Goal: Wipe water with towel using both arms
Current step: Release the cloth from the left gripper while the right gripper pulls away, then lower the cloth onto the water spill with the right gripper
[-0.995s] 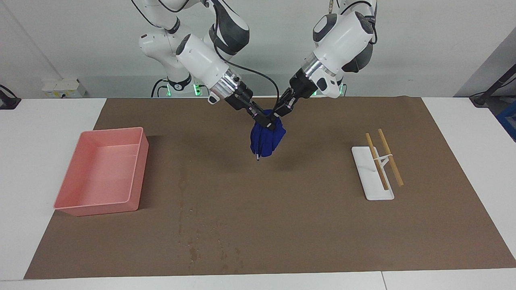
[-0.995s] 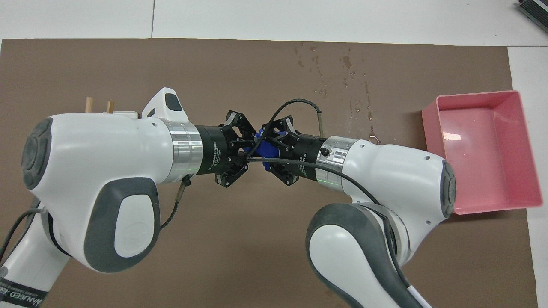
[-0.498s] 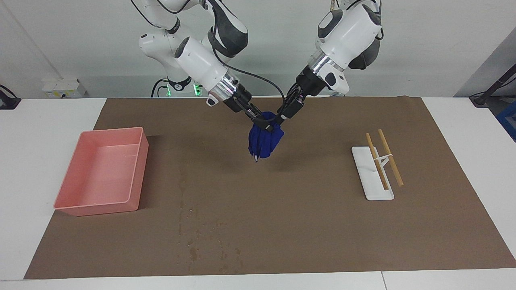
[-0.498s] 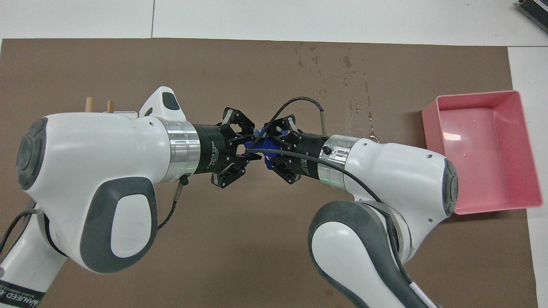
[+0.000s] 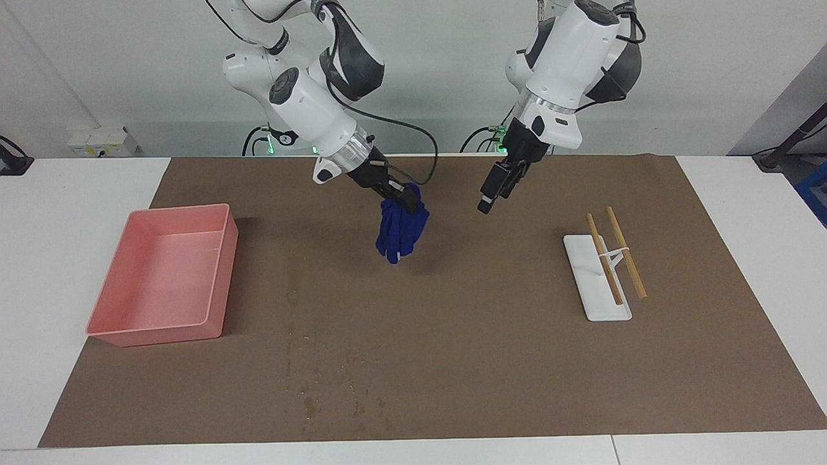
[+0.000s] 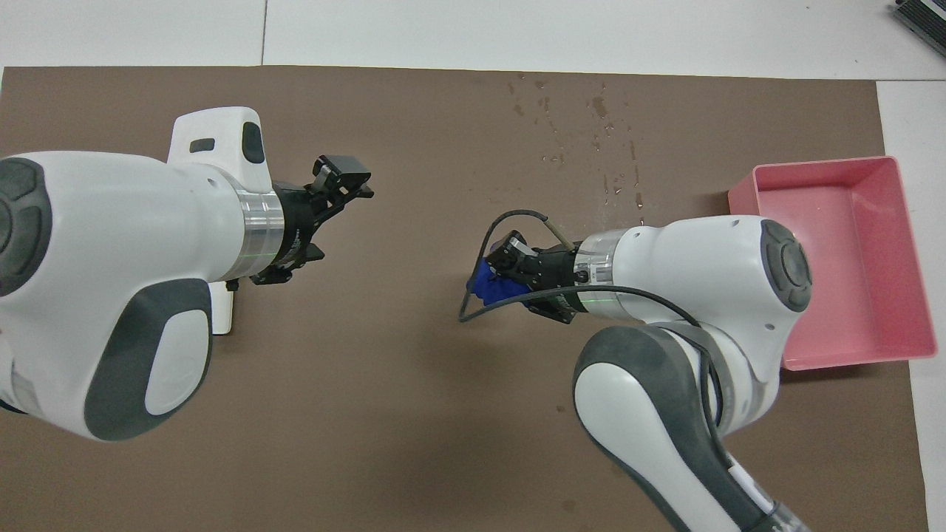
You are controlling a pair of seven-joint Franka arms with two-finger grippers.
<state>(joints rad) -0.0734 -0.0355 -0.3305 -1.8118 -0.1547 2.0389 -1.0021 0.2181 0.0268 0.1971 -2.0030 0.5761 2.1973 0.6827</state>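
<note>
Your right gripper (image 5: 406, 197) now holds the towel (image 5: 400, 231) alone, fingers clenched on its top, hanging over the mat at twelve o'clock from the water (image 5: 310, 387). Your left gripper (image 5: 492, 194) has let go and pulled away; its fingers are wide apart. Handover looks done; wiping comes next.

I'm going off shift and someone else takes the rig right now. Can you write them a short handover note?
Right gripper: shut on the towel, which hangs bunched in the air over the mat.
Left gripper: holds nothing, up over the mat beside the towel.
Water: specks and streaks on the mat farther from the robots than the towel, beside the pink tray.
Done: towel picked up, now in the right gripper alone.
Left: carry the towel to the water and wipe it; nothing looks wiped yet.
</note>
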